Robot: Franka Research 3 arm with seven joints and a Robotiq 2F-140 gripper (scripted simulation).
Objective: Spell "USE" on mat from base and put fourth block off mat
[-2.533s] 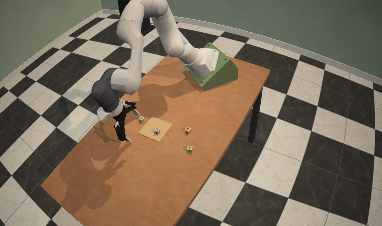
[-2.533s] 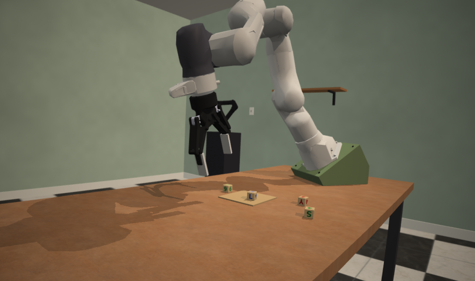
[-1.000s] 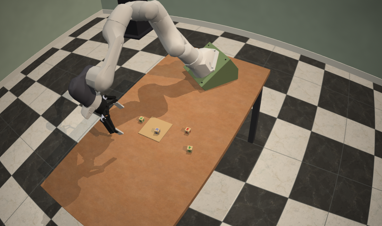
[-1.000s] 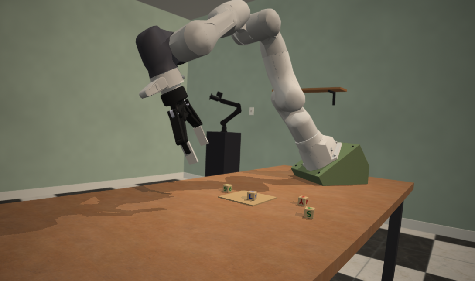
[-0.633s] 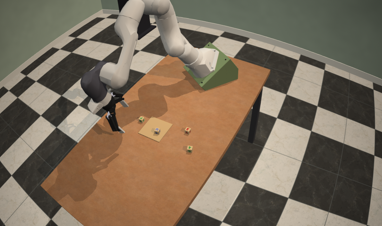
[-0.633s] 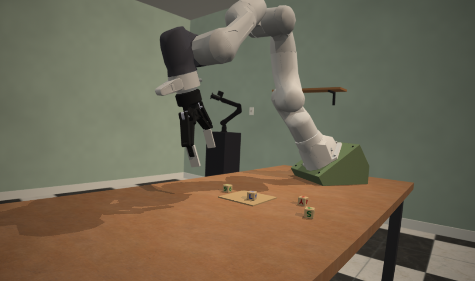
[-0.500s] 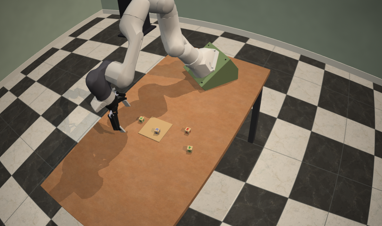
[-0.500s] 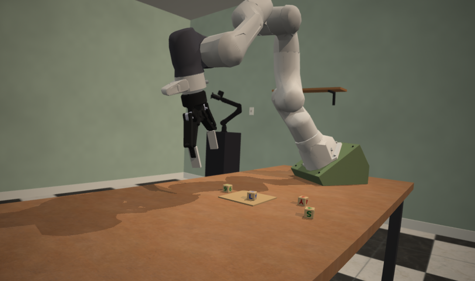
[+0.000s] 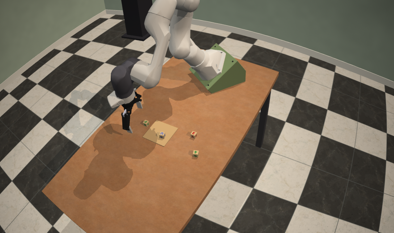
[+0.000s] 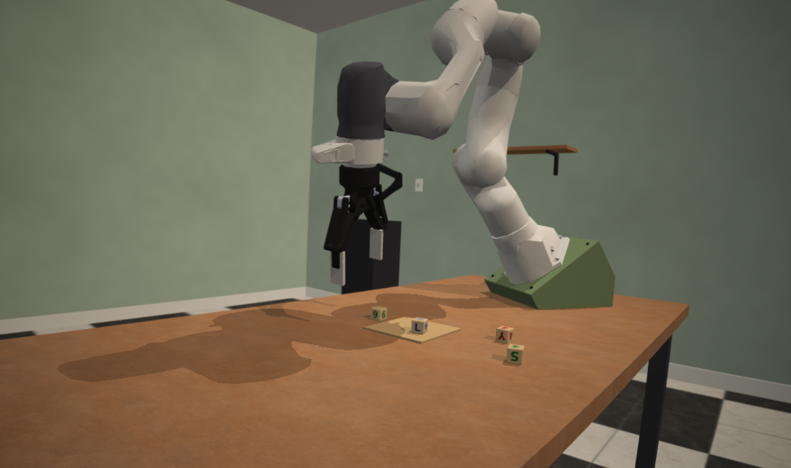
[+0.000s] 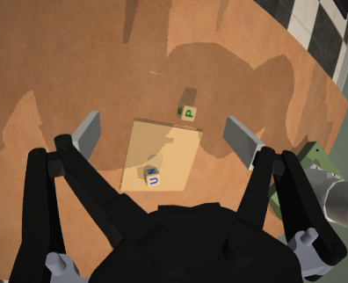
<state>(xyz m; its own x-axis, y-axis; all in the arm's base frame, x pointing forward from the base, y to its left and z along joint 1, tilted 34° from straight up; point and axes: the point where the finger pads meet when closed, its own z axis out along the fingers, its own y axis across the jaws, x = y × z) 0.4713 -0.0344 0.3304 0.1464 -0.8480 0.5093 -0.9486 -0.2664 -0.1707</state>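
My gripper [image 9: 135, 117] [image 10: 357, 259] [image 11: 165, 124] is open and empty, high above the table beside the mat. The tan mat [image 9: 169, 129] [image 10: 386, 330] [image 11: 184, 151] lies flat. A block with a blue U on top [image 9: 162, 134] [image 10: 419, 325] [image 11: 153, 178] sits on it. A block with a green P on top [image 9: 146, 123] [image 10: 378, 314] [image 11: 187, 112] stands off the mat, close to its edge. A block with a red E on top [image 9: 193, 134] [image 10: 504, 334] and a block with a green 4 on top and an S on its side [image 9: 195, 153] [image 10: 515, 354] stand off the mat, outside the wrist view.
The green base wedge [image 9: 230, 73] [image 10: 584, 279] [image 11: 312, 154] carries the arm at the table's far end. The wooden table [image 9: 152, 185] [image 10: 328, 418] has its long edge beyond the E and S blocks. The arm's shadow falls across part of the mat.
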